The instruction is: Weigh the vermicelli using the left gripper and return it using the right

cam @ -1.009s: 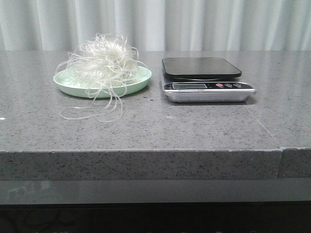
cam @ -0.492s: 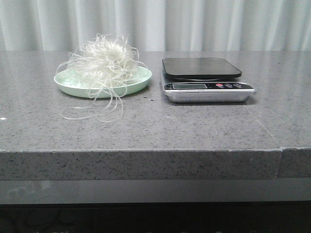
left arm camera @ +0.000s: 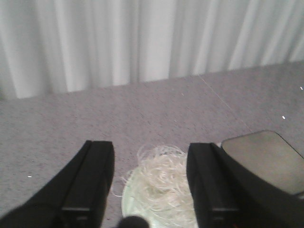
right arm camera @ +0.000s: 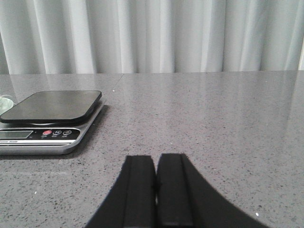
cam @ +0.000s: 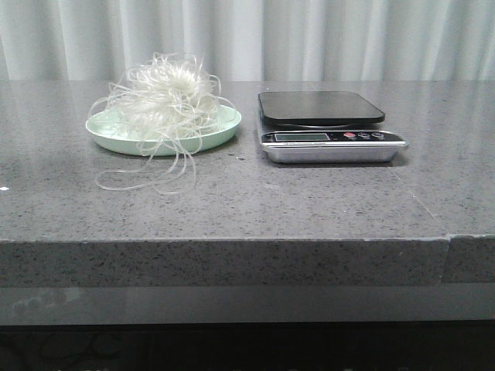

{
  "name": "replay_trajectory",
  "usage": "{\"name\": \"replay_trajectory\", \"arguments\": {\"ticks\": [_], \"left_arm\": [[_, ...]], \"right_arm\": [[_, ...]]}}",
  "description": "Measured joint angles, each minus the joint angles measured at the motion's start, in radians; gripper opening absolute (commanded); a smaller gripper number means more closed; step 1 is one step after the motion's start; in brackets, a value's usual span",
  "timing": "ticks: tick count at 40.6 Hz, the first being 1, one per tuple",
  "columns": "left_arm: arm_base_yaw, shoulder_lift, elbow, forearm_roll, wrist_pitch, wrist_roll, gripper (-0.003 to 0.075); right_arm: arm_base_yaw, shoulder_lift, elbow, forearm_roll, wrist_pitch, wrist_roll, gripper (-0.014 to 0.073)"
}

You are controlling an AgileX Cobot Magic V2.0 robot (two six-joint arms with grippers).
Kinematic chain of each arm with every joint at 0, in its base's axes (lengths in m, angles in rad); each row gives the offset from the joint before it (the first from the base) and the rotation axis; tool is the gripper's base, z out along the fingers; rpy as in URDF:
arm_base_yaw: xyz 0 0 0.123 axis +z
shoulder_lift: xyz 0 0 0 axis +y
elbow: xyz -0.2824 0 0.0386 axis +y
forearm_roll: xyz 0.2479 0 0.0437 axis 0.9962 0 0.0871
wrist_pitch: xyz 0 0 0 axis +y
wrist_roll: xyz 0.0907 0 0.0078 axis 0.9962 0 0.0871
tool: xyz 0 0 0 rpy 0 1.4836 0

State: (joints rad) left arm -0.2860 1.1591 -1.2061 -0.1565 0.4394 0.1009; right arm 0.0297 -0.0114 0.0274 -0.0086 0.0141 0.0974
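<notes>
We see the noodles (cam: 166, 97) piled on a green plate (cam: 224, 127) on the gray table (cam: 309, 201). Some loose strands hang over the plate's edge at 6 o'clock and lie on the table. The scale (cam: 329, 127) sits at 3 o'clock from the plate, just beside it, with nothing on its black top. Our left gripper (left arm camera: 151, 178) is still short of the noodles with its fingers wide apart. Our right gripper (right arm camera: 155, 190) has its fingers pressed together, holding nothing.
</notes>
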Motion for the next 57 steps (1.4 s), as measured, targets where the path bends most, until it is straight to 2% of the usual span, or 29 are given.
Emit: {"name": "replay_trajectory", "arguments": {"ticks": [6, 9, 15, 19, 30, 47, 52, 57], "left_arm": [[-0.011, 0.164, -0.117, -0.125, 0.12, 0.0, 0.0554], [0.003, 0.255, -0.179, -0.212, 0.188, 0.0, 0.0556], [0.049, 0.4, -0.236, -0.39, 0.237, 0.0, 0.0556], [0.075, 0.479, -0.26, -0.453, 0.255, 0.0, 0.0556], [0.086, 0.629, -0.304, -0.474, 0.294, 0.0, 0.0556], [0.084, 0.709, -0.314, -0.491, 0.287, 0.0, 0.0554], [0.083, 0.731, -0.318, -0.5, 0.286, 0.0, 0.0512], [0.081, 0.737, -0.319, -0.522, 0.282, 0.0, 0.0387]], "right_arm": [[0.0, 0.0, 0.0, 0.0, 0.0, 0.0, 0.0157], [0.0, 0.0, 0.0, 0.0, 0.0, 0.0, 0.0157], [0.0, 0.0, 0.0, 0.0, 0.0, 0.0, 0.0157], [0.0, 0.0, 0.0, 0.0, 0.0, 0.0, 0.0157], [0.0, 0.0, 0.0, 0.0, 0.0, 0.0, 0.0157], [0.0, 0.0, 0.0, 0.0, 0.0, 0.0, 0.0157], [0.0, 0.0, 0.0, 0.0, 0.0, 0.0, 0.0157], [0.0, 0.0, 0.0, 0.0, 0.002, 0.0, 0.0157]]}}
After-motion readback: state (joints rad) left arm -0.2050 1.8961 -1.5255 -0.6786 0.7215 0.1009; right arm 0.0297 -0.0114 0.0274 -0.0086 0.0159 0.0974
